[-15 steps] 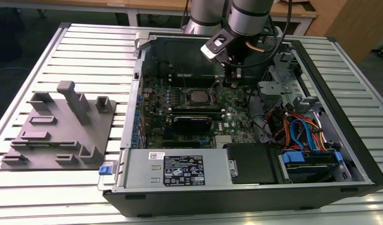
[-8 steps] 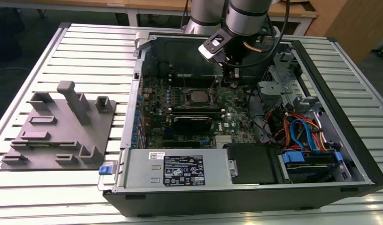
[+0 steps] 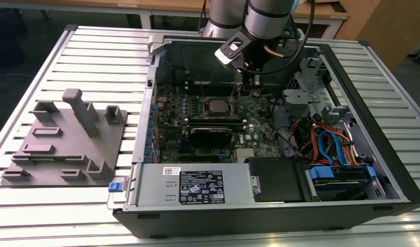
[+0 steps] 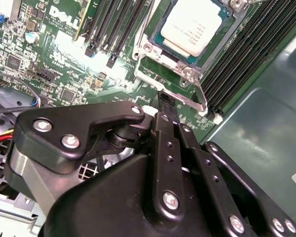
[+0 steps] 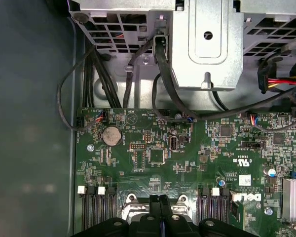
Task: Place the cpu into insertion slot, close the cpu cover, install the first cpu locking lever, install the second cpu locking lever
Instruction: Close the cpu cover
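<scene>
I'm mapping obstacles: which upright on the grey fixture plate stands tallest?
The capped post on the grey plate; it rises well above the short block beside it.

I am operating in a robotics lab or test workshop. Indicators:
- a slatted aluminium-profile counter [image 3: 93, 49]
- an industrial robot arm [image 3: 268, 15] reaching down over the counter
- an opened desktop computer case [image 3: 265, 221] laid flat on it, motherboard [image 3: 254, 110] exposed
- a grey moulded fixture block [image 3: 66, 149] beside the case
- wooden desks [image 3: 175, 6] behind
</scene>
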`<state>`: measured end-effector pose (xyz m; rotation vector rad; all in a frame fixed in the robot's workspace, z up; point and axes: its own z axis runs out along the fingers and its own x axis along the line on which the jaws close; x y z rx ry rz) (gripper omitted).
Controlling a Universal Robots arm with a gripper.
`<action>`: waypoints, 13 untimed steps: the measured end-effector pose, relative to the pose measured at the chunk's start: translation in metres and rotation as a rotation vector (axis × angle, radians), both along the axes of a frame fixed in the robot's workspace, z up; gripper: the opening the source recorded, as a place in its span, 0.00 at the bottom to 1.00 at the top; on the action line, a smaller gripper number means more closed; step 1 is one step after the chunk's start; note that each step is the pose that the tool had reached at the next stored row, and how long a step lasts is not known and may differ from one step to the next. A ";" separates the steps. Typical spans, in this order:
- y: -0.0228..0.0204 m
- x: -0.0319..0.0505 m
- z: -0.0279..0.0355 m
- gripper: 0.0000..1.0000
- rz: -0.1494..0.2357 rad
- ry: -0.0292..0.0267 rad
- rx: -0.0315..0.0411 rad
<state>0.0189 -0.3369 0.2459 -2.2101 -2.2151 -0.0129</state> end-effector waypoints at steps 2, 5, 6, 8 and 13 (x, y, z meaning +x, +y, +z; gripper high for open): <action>0.0000 -0.0006 0.0000 0.10 0.000 0.0000 0.0000; 0.0000 -0.0008 0.0000 0.10 0.000 0.0000 0.0000; 0.0000 -0.0008 0.0000 0.10 0.000 0.0000 0.0000; 0.0000 -0.0009 0.0000 0.10 0.000 0.0000 0.0000; 0.0000 -0.0019 0.0000 0.10 0.000 0.0000 0.0000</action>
